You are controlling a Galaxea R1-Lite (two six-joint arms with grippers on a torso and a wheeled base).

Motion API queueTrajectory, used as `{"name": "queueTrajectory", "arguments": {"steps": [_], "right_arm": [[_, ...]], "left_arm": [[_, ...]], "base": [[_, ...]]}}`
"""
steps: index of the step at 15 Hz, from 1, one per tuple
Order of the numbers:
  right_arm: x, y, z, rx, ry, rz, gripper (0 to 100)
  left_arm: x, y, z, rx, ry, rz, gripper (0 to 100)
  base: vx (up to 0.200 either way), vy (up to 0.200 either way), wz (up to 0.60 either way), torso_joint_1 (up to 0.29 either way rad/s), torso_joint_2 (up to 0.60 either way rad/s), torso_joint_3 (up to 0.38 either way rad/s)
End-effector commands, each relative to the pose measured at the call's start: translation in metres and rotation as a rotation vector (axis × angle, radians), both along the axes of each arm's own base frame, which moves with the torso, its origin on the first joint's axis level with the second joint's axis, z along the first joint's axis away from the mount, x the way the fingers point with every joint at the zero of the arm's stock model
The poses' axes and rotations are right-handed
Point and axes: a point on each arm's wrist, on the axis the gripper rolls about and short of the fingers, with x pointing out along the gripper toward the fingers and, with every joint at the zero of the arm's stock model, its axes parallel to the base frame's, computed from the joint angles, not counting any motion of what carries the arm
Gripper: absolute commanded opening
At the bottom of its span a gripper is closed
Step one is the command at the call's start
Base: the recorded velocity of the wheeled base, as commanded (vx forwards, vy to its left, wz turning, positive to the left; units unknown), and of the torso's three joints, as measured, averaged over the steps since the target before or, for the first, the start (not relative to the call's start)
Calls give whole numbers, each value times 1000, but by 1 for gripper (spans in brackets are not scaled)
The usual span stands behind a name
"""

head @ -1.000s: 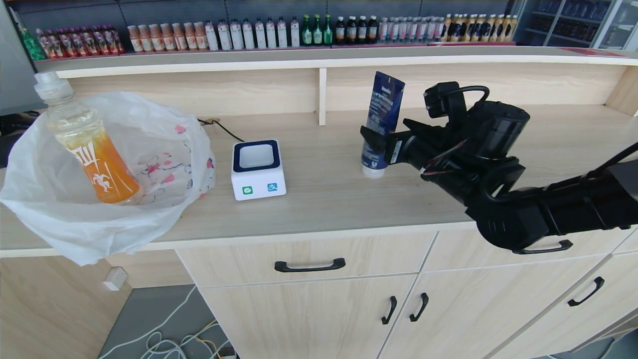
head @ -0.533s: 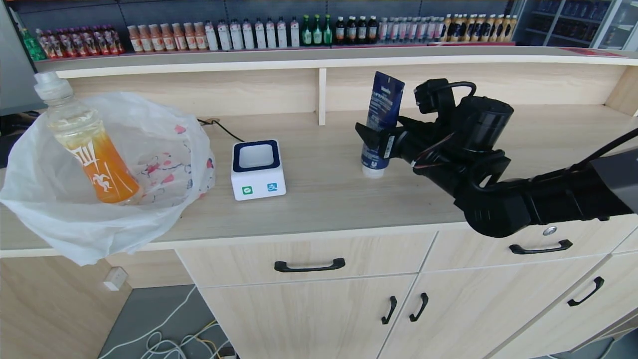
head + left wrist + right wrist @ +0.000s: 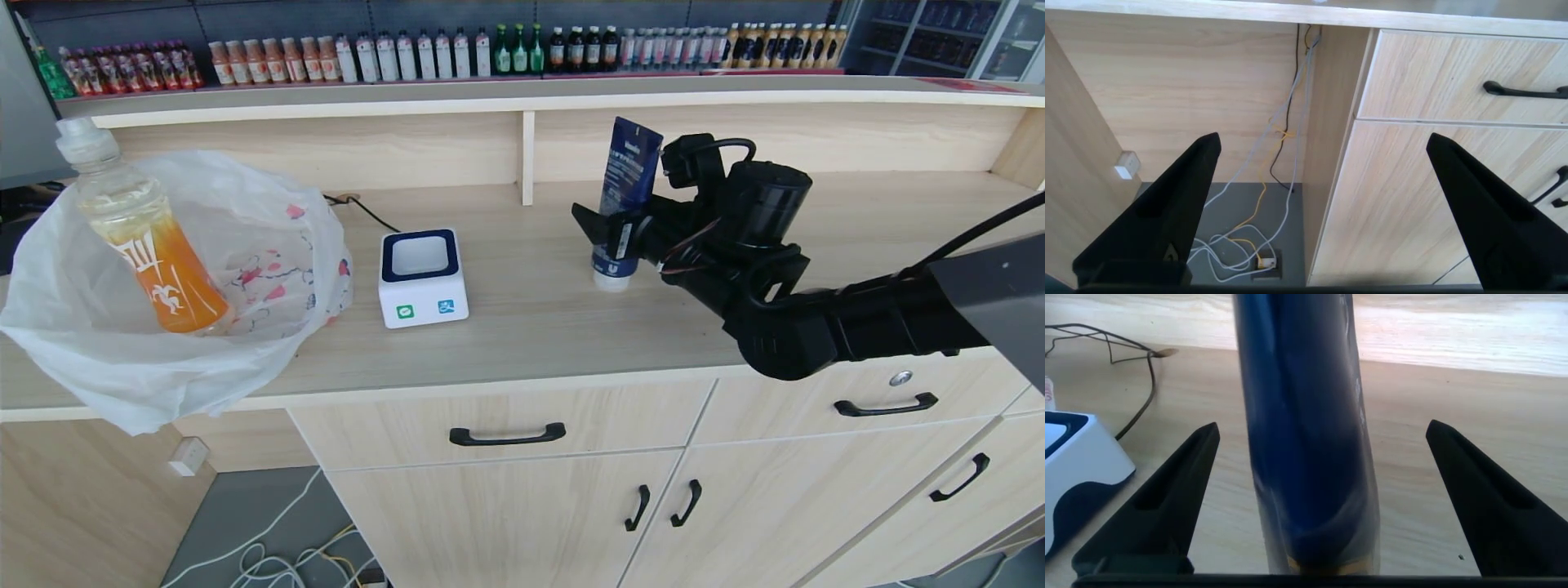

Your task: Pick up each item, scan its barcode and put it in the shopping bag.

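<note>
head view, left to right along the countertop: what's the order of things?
shopping bag → white scanner box → blue tube

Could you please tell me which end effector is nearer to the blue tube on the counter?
Right. The right end effector, open, straddles the upright blue tube; the left end effector hangs open below the counter, facing the cabinet fronts.
</note>
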Motion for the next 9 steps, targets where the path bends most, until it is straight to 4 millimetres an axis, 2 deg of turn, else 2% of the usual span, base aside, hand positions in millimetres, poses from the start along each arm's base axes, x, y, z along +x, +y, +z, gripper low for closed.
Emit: {"name": "queueTrajectory", "arguments": {"steps": [1,9], "right_arm": [[5,2,-3,0,0,0,100],[7,7,-15,-9,23,6,100]], "left_arm": [[0,0,0,0,0,0,100],[0,0,0,0,0,0,100]], "base": [[0,0,0,0,0,0],[0,0,0,0,0,0]]}}
